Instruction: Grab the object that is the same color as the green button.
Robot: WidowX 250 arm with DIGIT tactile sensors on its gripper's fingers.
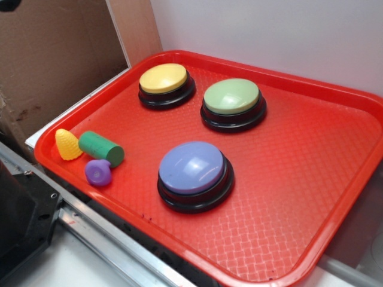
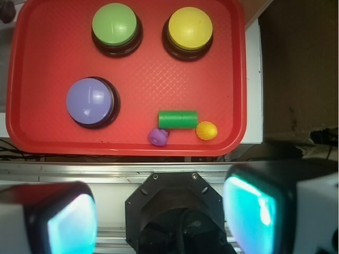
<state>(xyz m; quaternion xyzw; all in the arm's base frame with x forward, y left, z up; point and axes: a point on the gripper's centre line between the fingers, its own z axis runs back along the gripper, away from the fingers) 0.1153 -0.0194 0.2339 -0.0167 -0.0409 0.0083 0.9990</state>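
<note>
A small dark-green cylinder [image 1: 101, 148] [image 2: 178, 119] lies on its side near the red tray's near left corner, between a yellow cone and a purple knob. The green button [image 1: 232, 103] [image 2: 116, 26], pale-green dome on a black base, stands toward the tray's back. In the wrist view my gripper [image 2: 161, 217] hovers high over the robot's black base, off the tray's near edge. Its two teal pads [image 2: 74, 225] stand wide apart with nothing between them. The gripper does not show in the exterior view.
On the red tray [image 1: 287, 197] [image 2: 47, 69] also stand a yellow button [image 1: 166, 84] [image 2: 189, 30] and a lavender button [image 1: 194, 173] [image 2: 91, 101]. A yellow cone [image 1: 67, 144] [image 2: 206, 130] and purple knob [image 1: 98, 172] [image 2: 158, 136] flank the cylinder. A cardboard wall [image 1: 54, 54] rises at the left.
</note>
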